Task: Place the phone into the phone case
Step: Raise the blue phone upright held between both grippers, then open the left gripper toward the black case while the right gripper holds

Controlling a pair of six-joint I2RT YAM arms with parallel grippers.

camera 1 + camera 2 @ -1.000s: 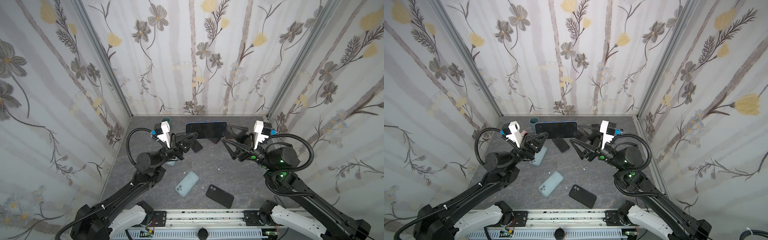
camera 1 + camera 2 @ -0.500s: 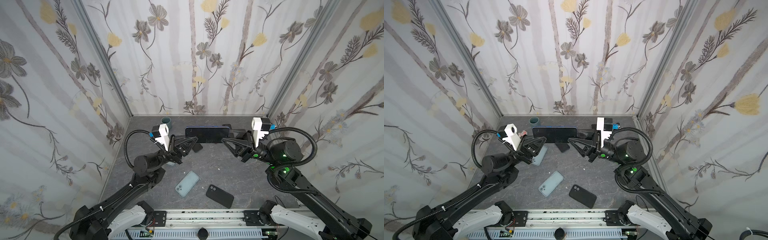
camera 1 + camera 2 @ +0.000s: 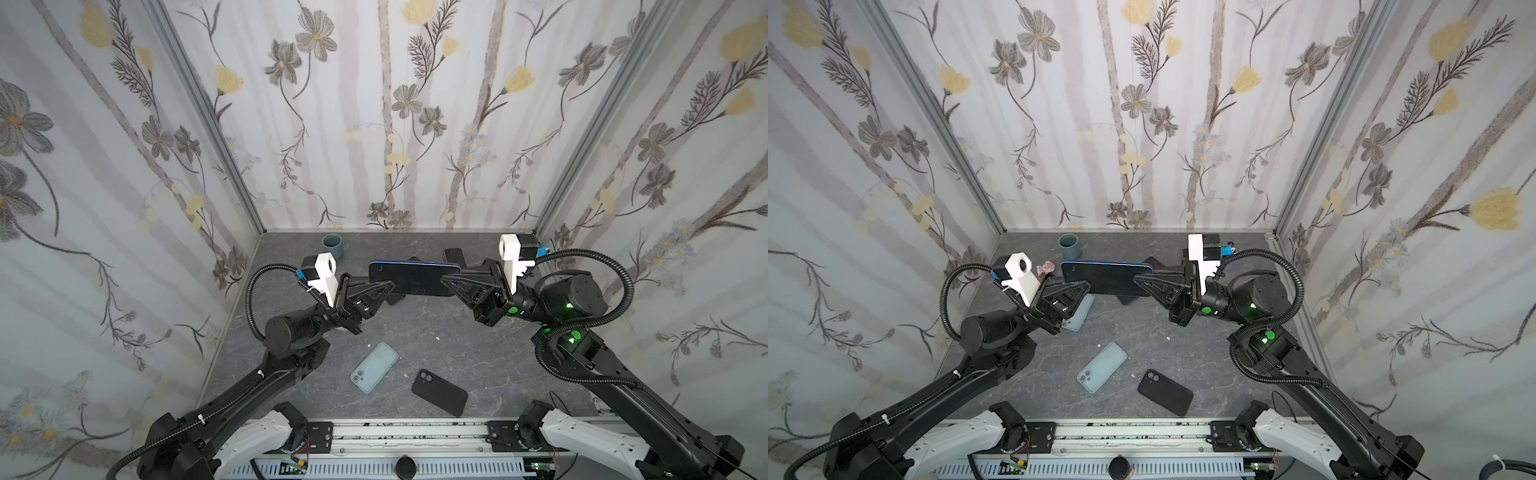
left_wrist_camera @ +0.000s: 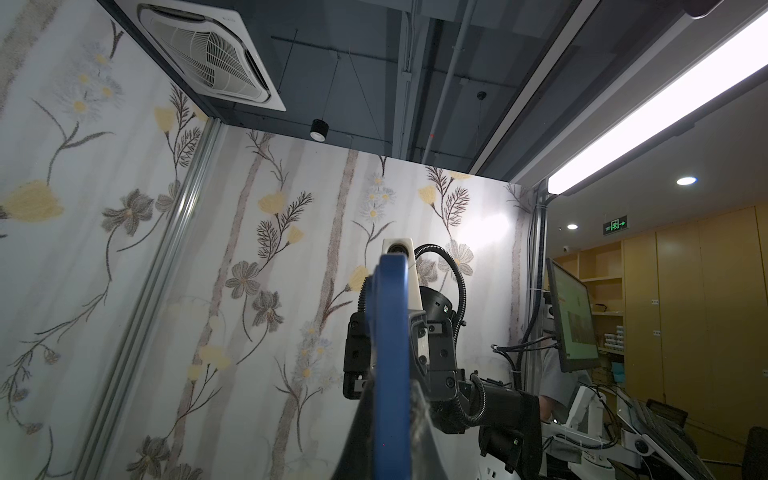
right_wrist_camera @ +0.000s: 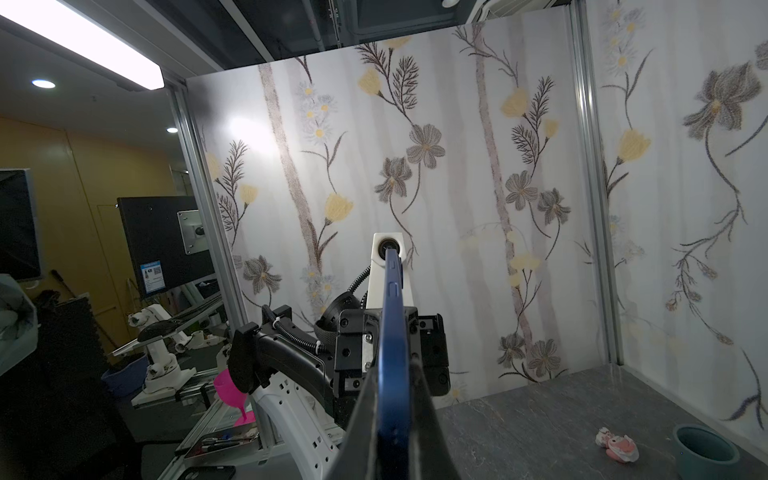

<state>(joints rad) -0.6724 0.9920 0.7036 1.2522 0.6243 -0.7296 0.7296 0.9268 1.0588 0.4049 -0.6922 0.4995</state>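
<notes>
One phone (image 3: 413, 279), blue rim, dark face. It is held in the air above the far middle of the surface (image 3: 436, 332), long axis running left to right, roughly level in both top views.

Hold: left gripper (image 3: 385, 286) pinched shut on the left end, right gripper (image 3: 445, 279) pinched shut on the right end. Each wrist view shows the blue rim running straight out from narrow jaws.

Handling (judged): a stiff, flat slab that will not flex. It looks weighty for its thickness. The glossy faces would likely be slippery under hard pads, and the glass would be fragile if dropped. One end grip alone would leave the phone hanging out sideways and free to swivel.

Where to hold (judged): across the two flat faces close to a short end, leaving the opposite end and corners free to enter a case. Keep off the side button (image 5: 395, 286).

Two cases lie flat on the near surface, well apart from the phone: pale case (image 3: 375, 367) left of black case (image 3: 439, 392). I cannot tell which one fits, or whether the open sides face up. Both are probably pliable at the rim.
</notes>
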